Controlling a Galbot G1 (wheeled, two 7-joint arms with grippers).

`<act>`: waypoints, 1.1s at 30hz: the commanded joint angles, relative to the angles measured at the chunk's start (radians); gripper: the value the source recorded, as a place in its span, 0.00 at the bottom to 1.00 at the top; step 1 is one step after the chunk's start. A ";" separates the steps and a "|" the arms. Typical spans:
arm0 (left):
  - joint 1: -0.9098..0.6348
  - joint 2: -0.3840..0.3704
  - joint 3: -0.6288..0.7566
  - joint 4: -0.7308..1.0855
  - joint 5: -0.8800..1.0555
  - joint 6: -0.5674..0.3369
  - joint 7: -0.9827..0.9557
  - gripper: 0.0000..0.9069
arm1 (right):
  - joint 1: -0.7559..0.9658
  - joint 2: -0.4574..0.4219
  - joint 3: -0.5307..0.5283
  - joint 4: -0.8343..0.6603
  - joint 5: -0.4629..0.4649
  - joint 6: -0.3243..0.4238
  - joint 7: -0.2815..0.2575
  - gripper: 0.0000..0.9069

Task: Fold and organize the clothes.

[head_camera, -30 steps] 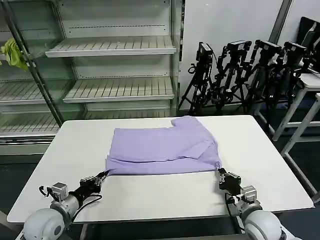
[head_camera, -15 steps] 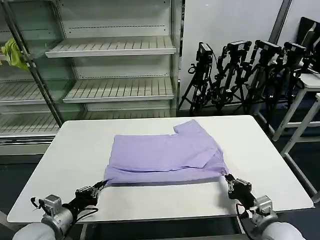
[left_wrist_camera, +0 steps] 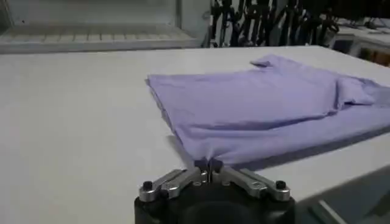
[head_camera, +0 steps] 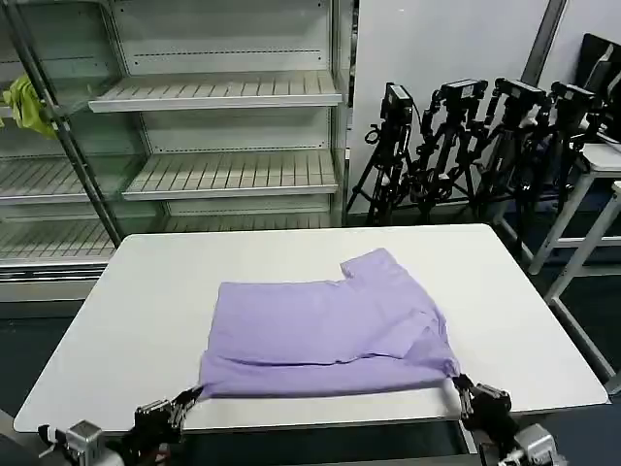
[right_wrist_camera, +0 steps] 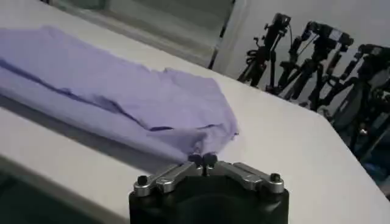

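Observation:
The lavender T-shirt (head_camera: 325, 330) lies folded in a flat band across the white table (head_camera: 136, 291), one sleeve sticking out at its far right. My left gripper (head_camera: 197, 393) is shut on the shirt's near left corner (left_wrist_camera: 204, 159) by the table's front edge. At the near right corner (right_wrist_camera: 204, 155) my right gripper (head_camera: 456, 383) is shut on the cloth too. Both pinch the near hem of the shirt (left_wrist_camera: 268, 109), whose body (right_wrist_camera: 109, 91) stretches away from the jaws.
Metal shelves (head_camera: 223, 92) stand behind the table, with a yellow-green cloth (head_camera: 27, 105) hanging at the far left. A cluster of black tripods (head_camera: 466, 136) stands at the back right. Another table's legs (head_camera: 582, 223) are at the right.
Both grippers have drawn back toward the table's front edge, dragging the folded shirt with them nearer to me. Their hold on the two near corners is unchanged.

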 commanded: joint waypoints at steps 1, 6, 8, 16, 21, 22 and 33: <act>0.129 -0.010 -0.033 -0.059 0.019 -0.005 0.001 0.08 | -0.160 -0.014 0.050 0.038 -0.036 0.007 0.028 0.00; 0.120 -0.007 -0.037 -0.062 0.016 -0.003 -0.002 0.08 | -0.152 -0.008 0.052 0.030 -0.038 0.015 0.031 0.00; 0.120 -0.008 -0.037 -0.064 0.017 -0.003 -0.002 0.08 | -0.148 -0.009 0.054 0.026 -0.038 0.016 0.033 0.00; 0.121 -0.022 -0.033 -0.096 0.017 0.003 -0.005 1.00 | -0.112 -0.017 0.051 0.016 -0.030 0.009 0.061 1.00; 0.119 -0.022 -0.041 -0.112 0.016 0.003 -0.004 1.00 | -0.105 -0.020 0.054 0.023 -0.029 0.006 0.070 1.00; 0.115 -0.022 -0.043 -0.113 0.015 0.003 -0.004 1.00 | -0.101 -0.018 0.053 0.025 -0.029 0.006 0.072 1.00; 0.080 -0.018 -0.086 -0.134 -0.002 0.006 -0.007 1.00 | -0.116 -0.012 0.098 0.070 -0.025 0.007 0.093 1.00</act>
